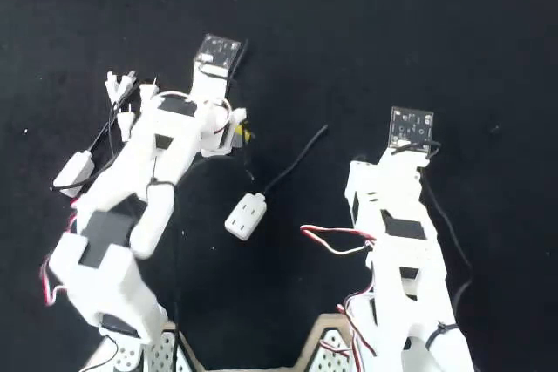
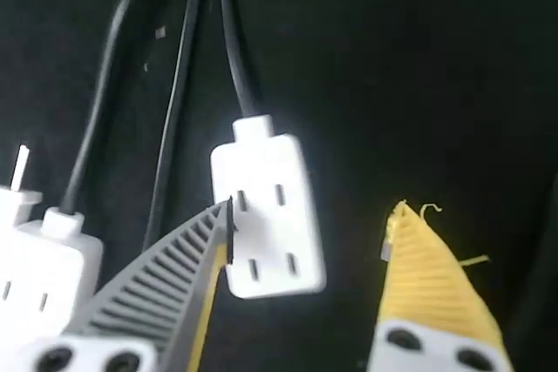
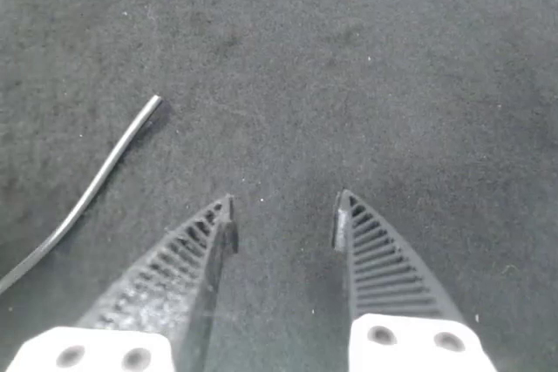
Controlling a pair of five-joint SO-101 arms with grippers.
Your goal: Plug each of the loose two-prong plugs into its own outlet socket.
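The left gripper (image 2: 314, 211) holds its fingers (image 2: 166, 276) released around a white outlet socket (image 2: 266, 215). The grey one seems to touch one side, and the yellow one stands apart. I judge the grasp is the step now: close on the sides of the body, away from the cord (image 2: 235, 50), and keep the slots free. The right gripper (image 3: 283, 206) is released too, over the black surface (image 1: 488, 58). Loose plugs (image 1: 116, 87) lie beside the left arm. Behind the surface are dark equipment and cables.

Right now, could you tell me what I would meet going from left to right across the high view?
In order: white block on a cable → loose plugs → outlet socket → free cable end → right arm.
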